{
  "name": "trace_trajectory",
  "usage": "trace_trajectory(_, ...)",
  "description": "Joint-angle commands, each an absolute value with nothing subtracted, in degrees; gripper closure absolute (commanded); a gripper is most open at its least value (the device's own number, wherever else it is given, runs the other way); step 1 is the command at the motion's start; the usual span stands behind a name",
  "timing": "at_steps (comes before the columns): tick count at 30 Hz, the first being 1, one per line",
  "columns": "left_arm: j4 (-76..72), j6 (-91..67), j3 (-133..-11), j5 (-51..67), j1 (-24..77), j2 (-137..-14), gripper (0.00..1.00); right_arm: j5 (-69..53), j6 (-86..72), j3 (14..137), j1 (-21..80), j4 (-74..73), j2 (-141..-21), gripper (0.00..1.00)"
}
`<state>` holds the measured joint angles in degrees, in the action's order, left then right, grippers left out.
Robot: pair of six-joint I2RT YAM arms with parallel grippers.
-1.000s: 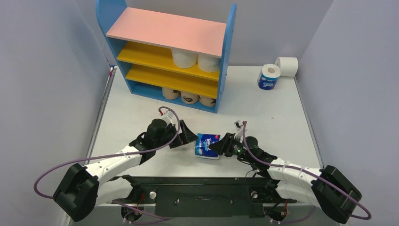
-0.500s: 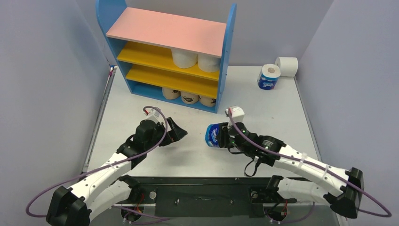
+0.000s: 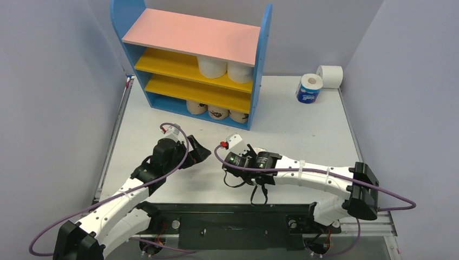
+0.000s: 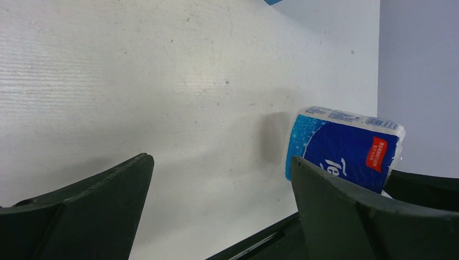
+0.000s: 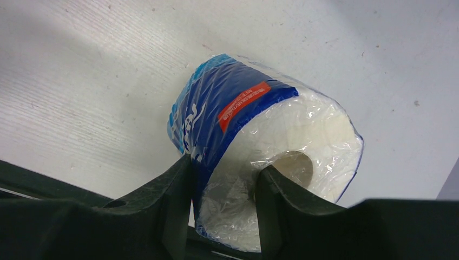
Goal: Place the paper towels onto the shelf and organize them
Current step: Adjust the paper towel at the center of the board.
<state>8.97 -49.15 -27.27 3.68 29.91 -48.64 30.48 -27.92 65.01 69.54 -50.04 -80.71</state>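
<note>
A blue-wrapped paper towel roll point(image 5: 243, 103) is held above the table by my right gripper point(image 5: 226, 165), which is shut on it with one finger outside the wrap and the other at the hollow core. In the top view my right gripper point(image 3: 229, 164) is near the table's middle front and its wrist hides the roll. My left gripper point(image 3: 201, 153) is open and holds nothing, just left of it. The left wrist view shows the open left gripper point(image 4: 220, 158) and the held roll point(image 4: 346, 146) past its right finger. The shelf point(image 3: 189, 32) stands at the back left.
Two white rolls point(image 3: 212, 66) point(image 3: 240, 71) sit on the upper yellow shelf. Three tan printed rolls point(image 3: 218, 112) sit on the blue base. At the back right corner a blue-wrapped roll point(image 3: 309, 89) stands upright beside a white roll point(image 3: 330, 76) lying on its side.
My right gripper has closed a little further on the blue-wrapped roll and carried it left, turning its wrist over the roll. My left gripper has stayed open and drawn back left.
</note>
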Motion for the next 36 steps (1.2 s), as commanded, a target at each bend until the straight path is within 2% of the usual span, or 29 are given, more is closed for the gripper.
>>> trace_trajectory(1,7.7,-48.6,-28.9,4.4,29.5,-48.3,0.03,31.9,-24.8,67.0,70.0,-51.0,-83.1,0.67)
trace_trajectory(8,10.2,-51.0,-29.3,0.7,29.1,-49.0,0.04,27.2,-24.6,65.2,69.8,-46.8,-84.7,0.65)
trace_trajectory(14,9.5,-53.2,-30.1,3.3,28.7,-51.3,0.04,24.8,-25.1,63.3,69.3,-44.1,-85.7,0.62)
trace_trajectory(18,11.2,-52.3,-30.6,1.6,28.3,-51.5,0.04,24.1,-25.8,62.8,69.1,-43.3,-84.7,0.53)
trace_trajectory(22,12.4,-51.8,-30.2,4.0,25.0,-51.8,0.04,23.4,-26.3,62.6,69.0,-43.2,-83.5,0.36)
trace_trajectory(26,7.7,-53.6,-26.8,9.2,21.8,-50.2,0.04,24.1,-27.3,62.3,68.8,-43.2,-80.9,0.24)
trace_trajectory(30,6.8,-53.2,-26.4,9.6,21.4,-48.8,0.04,23.6,-27.9,62.7,68.6,-43.5,-75.8,0.19)
trace_trajectory(36,12.1,-49.2,-33.3,8.6,24.7,-52.0,0.04,26.0,-28.9,59.8,65.0,-40.8,-63.2,0.18)
